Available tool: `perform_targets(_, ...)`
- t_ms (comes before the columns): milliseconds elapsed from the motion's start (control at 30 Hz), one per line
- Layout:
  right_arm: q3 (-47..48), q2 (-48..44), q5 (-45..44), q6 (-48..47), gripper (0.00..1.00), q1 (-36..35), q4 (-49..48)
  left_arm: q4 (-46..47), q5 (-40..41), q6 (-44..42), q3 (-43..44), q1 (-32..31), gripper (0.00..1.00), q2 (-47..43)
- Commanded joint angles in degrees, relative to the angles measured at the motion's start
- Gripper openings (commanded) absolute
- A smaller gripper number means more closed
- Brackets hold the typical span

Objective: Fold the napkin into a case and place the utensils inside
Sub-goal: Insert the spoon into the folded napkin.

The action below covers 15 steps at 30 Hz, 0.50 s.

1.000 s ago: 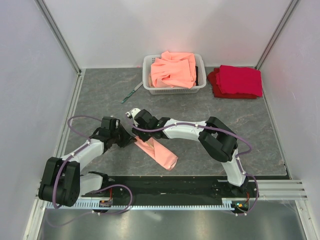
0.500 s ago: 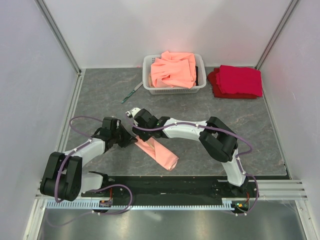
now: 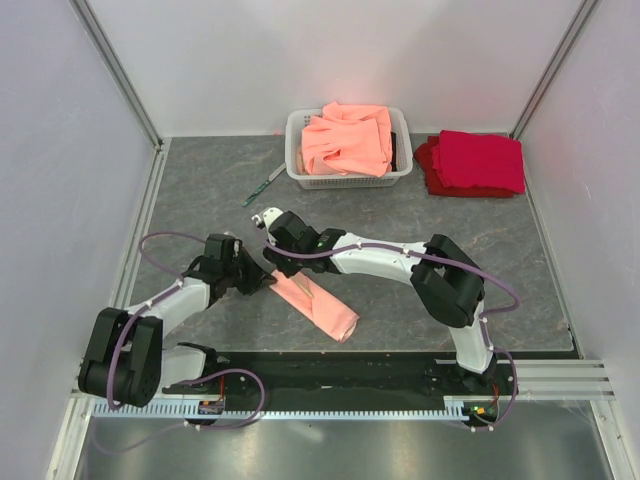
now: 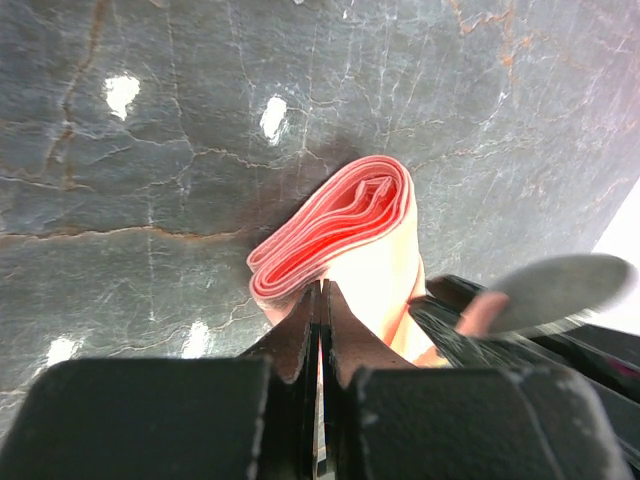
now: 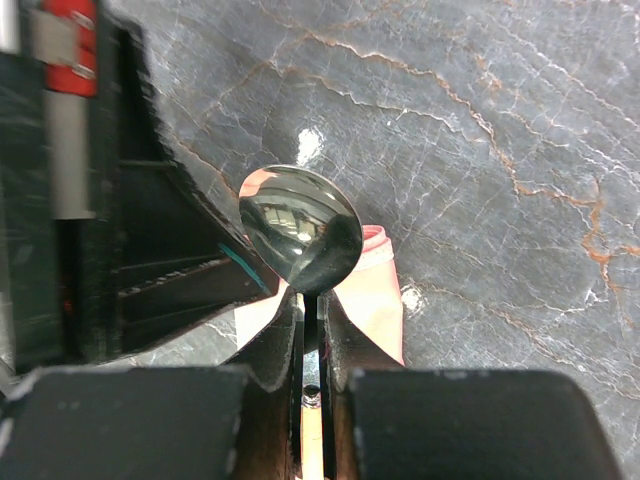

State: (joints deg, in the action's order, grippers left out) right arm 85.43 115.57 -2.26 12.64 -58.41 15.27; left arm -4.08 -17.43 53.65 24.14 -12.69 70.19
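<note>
Bright overhead light, scattered glare

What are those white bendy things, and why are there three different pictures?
They are two robot arms bolted to a grey table. The big picture looks down from above. The other two come from little cameras on each wrist. The left arm has its jaws pinched shut on the folded pink napkin. The right arm has its jaws shut on a shiny spoon, over the napkin. Farther back sit a white basket of orange cloths, a red cloth pile and a green-handled utensil.
</note>
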Motion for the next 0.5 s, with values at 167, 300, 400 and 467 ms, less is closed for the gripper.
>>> perform_targets(167,-1.2,-2.4,0.1,0.9,0.00,-0.3,-1.2,2.4,-0.7,1.8,2.4,-0.8,0.02,3.7)
perform_targets(300,-4.0,-2.0,1.0,0.8,0.00,-0.3,-2.6,1.9,0.2,2.4,2.0,-0.8,0.02,4.3)
perform_targets(400,-5.7,-2.5,0.7,0.5,0.00,-0.3,-5.5,3.0,-0.6,3.1,0.9,-0.8,0.02,4.4)
perform_targets(467,-4.2,-2.2,1.2,0.9,0.00,-0.3,-5.4,3.1,-0.8,3.1,0.6,-0.8,0.02,4.3)
